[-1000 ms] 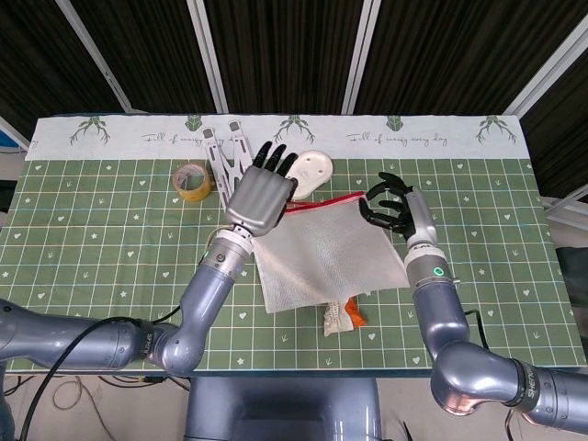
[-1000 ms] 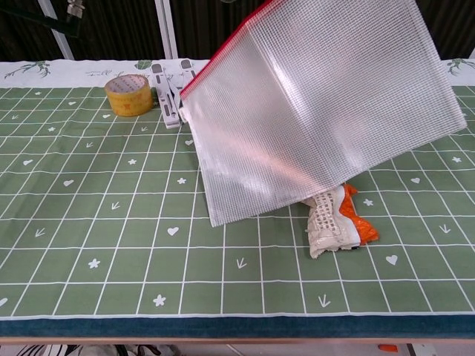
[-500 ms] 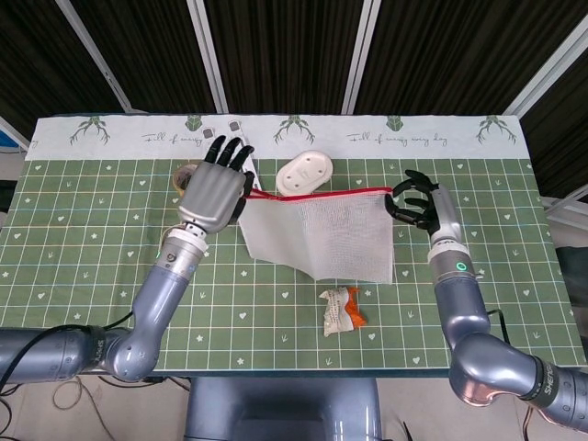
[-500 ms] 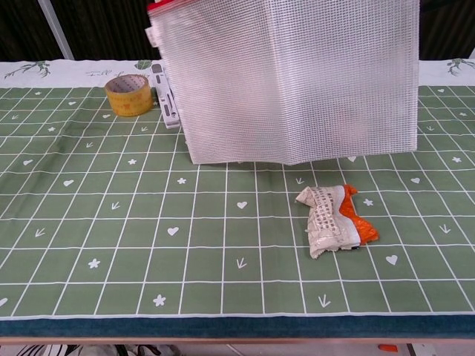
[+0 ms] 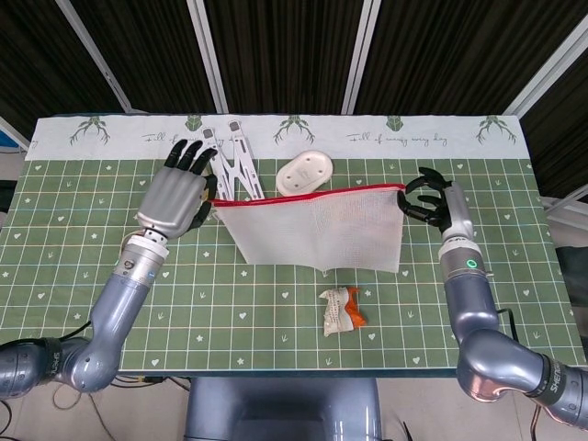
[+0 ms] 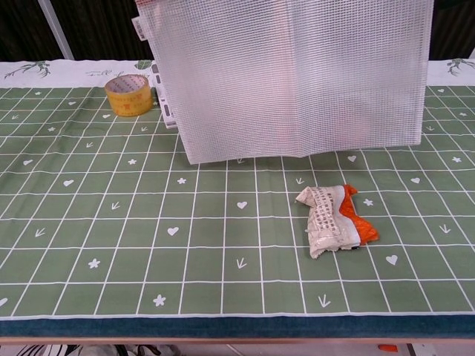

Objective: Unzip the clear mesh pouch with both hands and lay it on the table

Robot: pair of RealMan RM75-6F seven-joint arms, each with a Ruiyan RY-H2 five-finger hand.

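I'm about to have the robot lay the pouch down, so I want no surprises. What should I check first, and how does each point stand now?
1. Left hand holds the left end of the mesh pouch: ok, its fingers are at the red zipper edge.
2. Right hand holds the right end: ok.
3. Pouch hangs clear of the table: ok in the chest view.
4. Zipper fully open: cannot tell.
5. Landing spot free: not ok, the crumpled wrapper lies just below the pouch.
6. Tape roll and white folding stand out of the way: ok, both behind.
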